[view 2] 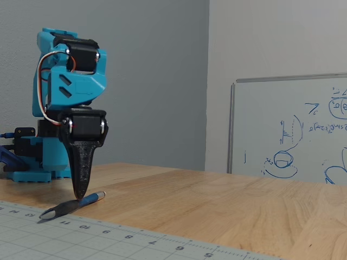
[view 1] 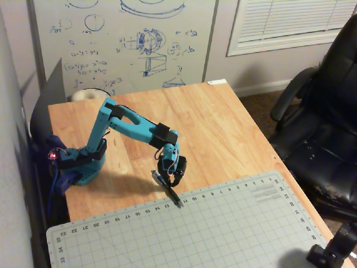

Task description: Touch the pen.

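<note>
The pen [view 1: 175,197] is slim and dark and lies slanted across the far edge of the grey cutting mat [view 1: 223,234], partly on the wooden table. In a fixed view from the side the pen [view 2: 59,209] shows a bluish section near its right end. My gripper [view 1: 166,182] points straight down over the pen's far half. In a fixed view from the side my gripper [view 2: 79,196] looks like one black wedge with the jaws together, and its tip rests on the pen's middle. Nothing is held between the jaws.
The blue arm's base [view 1: 83,162] stands at the table's left. A black office chair [view 1: 318,128] is beside the table's right edge. A whiteboard [view 1: 122,44] leans at the back. A black object [view 1: 334,248] sits at the lower right corner.
</note>
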Controlling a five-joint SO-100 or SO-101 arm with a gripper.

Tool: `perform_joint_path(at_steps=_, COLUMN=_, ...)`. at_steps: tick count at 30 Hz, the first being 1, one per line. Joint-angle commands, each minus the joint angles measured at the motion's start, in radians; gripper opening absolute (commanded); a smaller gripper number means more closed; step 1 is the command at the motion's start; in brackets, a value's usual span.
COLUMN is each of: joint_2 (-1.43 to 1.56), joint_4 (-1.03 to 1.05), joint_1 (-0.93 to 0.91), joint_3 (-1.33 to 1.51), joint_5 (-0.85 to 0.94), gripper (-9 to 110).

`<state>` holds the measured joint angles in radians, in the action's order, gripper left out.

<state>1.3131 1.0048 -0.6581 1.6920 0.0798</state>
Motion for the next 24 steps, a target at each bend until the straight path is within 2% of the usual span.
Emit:
perform_joint_path(at_steps=1, joint_2=0.020, joint_4=0.005, joint_1=-0.012, joint_3=-0.037, joint_5=0.006, gripper=1)
perform_joint_path(at_steps=24, joint_2=0.035, joint_4=-0.003, joint_1=-0.011, joint_3=-0.057, joint_5=0.006, gripper=1)
